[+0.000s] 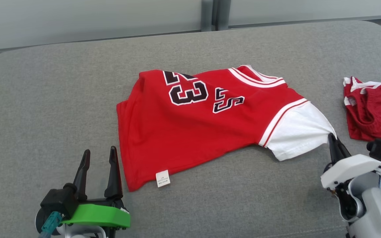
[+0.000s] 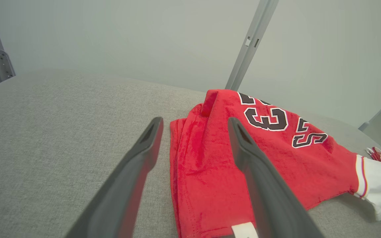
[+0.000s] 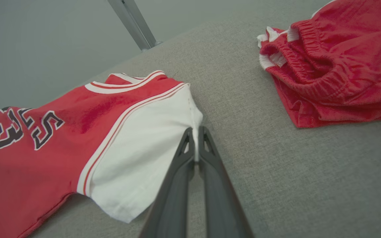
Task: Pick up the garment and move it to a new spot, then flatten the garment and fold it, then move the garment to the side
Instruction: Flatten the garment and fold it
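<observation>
Left gripper (image 1: 99,150): nearest, just beside the jersey's (image 1: 184,132) near left hem corner. Fingers spread wide, nothing between them. In the left wrist view its right finger lies over the hem edge, close to the white label (image 1: 162,178).

Right gripper (image 1: 332,138): at the jersey's right side, fingers pressed together, pinching the outer edge of the white sleeve (image 1: 296,132). The right wrist view shows a sliver of white cloth between the tips.

The jersey lies mid-way across the grey cushion (image 1: 45,99), number side up and not flat. Its left side looks doubled over and its far left corner is humped up.

Red shorts (image 1: 375,112) lie right of the jersey, near the sleeve but apart from it. A pale wall (image 1: 78,19) stands beyond the jersey's far edge.

Risks, my read:
- The pinch catches only the sleeve's thin edge, so a quick lift could pull the cloth out of the tips.
- Lifting from the sleeve alone, with the left side ungripped, would likely drag the jersey and bunch it instead of carrying it.
- If the left gripper closes at the hem, it may catch only the top layer of the doubled part, which would leave a hidden fold when flattening.
- A pull toward the right could sweep the sleeve into the shorts and tangle the two.
</observation>
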Robot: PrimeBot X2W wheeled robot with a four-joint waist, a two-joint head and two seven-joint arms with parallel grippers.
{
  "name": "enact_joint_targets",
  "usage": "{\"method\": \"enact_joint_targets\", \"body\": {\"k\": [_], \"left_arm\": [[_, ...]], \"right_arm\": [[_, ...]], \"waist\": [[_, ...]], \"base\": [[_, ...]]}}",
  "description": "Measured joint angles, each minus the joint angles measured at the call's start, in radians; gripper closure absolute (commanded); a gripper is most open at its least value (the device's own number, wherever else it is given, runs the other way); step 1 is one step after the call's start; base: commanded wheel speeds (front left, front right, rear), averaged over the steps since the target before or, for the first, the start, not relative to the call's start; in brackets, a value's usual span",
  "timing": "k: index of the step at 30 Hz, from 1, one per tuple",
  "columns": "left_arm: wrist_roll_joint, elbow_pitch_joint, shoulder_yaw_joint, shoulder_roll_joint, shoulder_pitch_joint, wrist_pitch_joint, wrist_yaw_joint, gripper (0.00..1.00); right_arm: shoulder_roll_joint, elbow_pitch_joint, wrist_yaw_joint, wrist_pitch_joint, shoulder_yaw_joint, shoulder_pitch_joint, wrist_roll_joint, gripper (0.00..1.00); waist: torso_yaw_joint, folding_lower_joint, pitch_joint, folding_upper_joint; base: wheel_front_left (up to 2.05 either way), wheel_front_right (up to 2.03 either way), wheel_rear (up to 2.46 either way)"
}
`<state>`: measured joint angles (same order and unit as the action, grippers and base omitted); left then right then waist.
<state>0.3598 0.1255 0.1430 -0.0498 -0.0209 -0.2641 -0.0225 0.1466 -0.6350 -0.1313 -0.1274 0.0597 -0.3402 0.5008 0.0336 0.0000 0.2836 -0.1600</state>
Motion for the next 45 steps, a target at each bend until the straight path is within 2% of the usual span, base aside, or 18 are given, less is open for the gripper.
{"method": "enact_joint_targets", "body": {"k": [6, 12, 21, 28, 36, 45], "left_arm": [[0.001, -0.002, -0.004, 0.000, 0.000, 0.000, 0.002, 0.00], [0.006, 0.013, 0.002, 0.000, -0.002, 0.000, -0.005, 0.00], [0.021, 0.045, 0.021, 0.000, 0.005, 0.020, -0.014, 0.00], [0.053, 0.079, 0.055, -0.001, 0.054, 0.132, -0.021, 0.00], [0.192, 0.105, 0.116, -0.001, 0.089, 0.307, -0.012, 0.00], [0.411, 0.190, 0.220, 0.000, 0.031, 0.357, 0.038, 0.00]], "right_arm": [[0.019, 0.276, 0.000, 0.137, 0.064, 0.171, 0.005, 1.00], [-0.029, 0.406, 0.000, 0.218, 0.183, 0.277, -0.044, 1.00], [-0.069, 0.408, 0.000, 0.216, 0.227, 0.297, -0.067, 1.00], [-0.082, 0.412, 0.000, 0.213, 0.240, 0.301, -0.084, 1.00], [-0.091, 0.411, 0.000, 0.204, 0.234, 0.308, -0.084, 1.00], [-0.094, 0.406, 0.000, 0.196, 0.215, 0.294, -0.084, 1.00]], "waist": [[-0.055, 0.0000, 0.002, 0.0000], [-0.078, 0.0000, 0.009, 0.0000], [-0.053, 0.0000, 0.006, 0.0000], [-0.029, 0.0000, -0.011, 0.0000], [-0.015, 0.0000, -0.030, 0.0000], [-0.041, 0.0000, -0.024, 0.0000]], "base": [[0.00, 0.00, 0.00], [0.00, 0.00, 0.00], [0.00, 0.00, 0.00], [0.00, 0.00, 0.00], [0.00, 0.00, 0.00], [0.00, 0.00, 0.00]]}}
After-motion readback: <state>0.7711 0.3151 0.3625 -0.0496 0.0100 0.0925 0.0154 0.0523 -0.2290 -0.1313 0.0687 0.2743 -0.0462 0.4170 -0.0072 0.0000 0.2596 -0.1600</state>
